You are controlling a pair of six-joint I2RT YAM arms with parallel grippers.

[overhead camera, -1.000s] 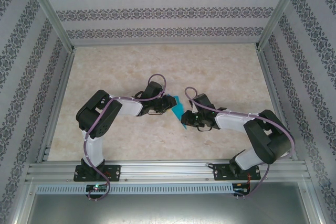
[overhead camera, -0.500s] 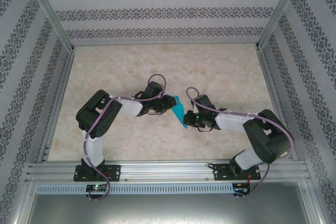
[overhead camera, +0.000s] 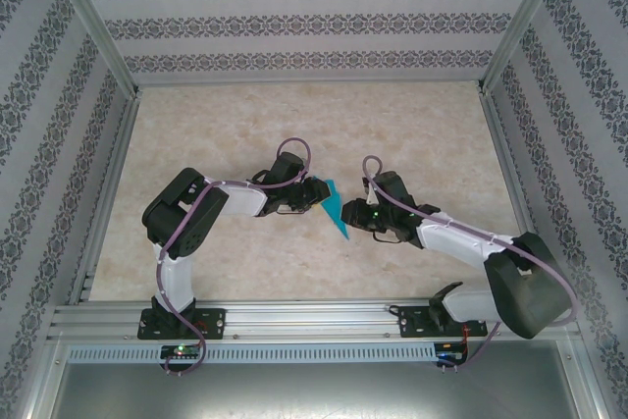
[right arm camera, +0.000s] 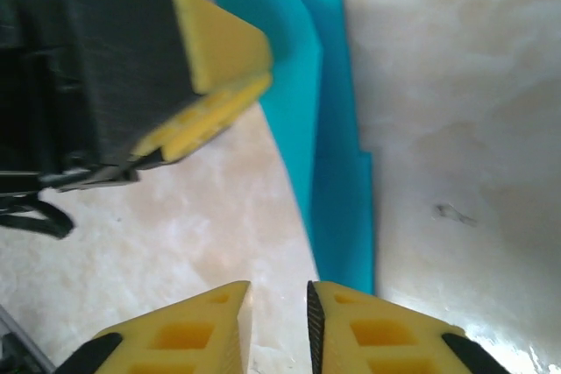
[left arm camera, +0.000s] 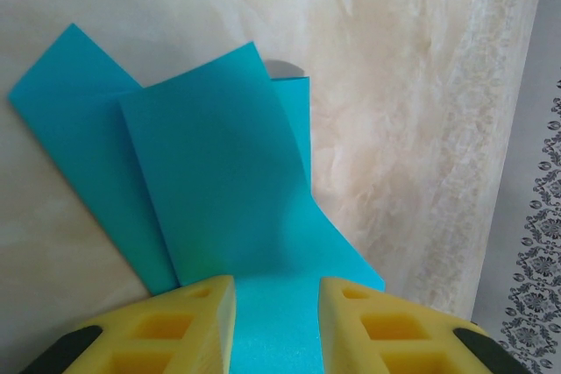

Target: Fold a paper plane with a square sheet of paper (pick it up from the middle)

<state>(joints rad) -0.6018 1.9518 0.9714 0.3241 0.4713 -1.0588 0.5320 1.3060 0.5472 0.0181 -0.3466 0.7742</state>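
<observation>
The paper (overhead camera: 335,205), part-folded into layered flaps, is near the worktop's (overhead camera: 412,125) middle, under the left hand's part-open fingers. The right hand (right arm camera: 279,299), fingers narrowly apart and empty, is beside its near tip. Probably mid-fold; next it must grip that tip squarely.

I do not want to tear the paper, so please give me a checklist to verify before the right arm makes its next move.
1. Left gripper holds the folded teal paper: not ok, the paper lies beneath its part-open fingers.
2. Right gripper free: ok, narrow gap, nothing in it.
3. Paper edge lined up with that gap: not ok, it lies off to one side.
4. Grippers apart from each other: ok.
5. Creases pressed flat: cannot tell.
</observation>
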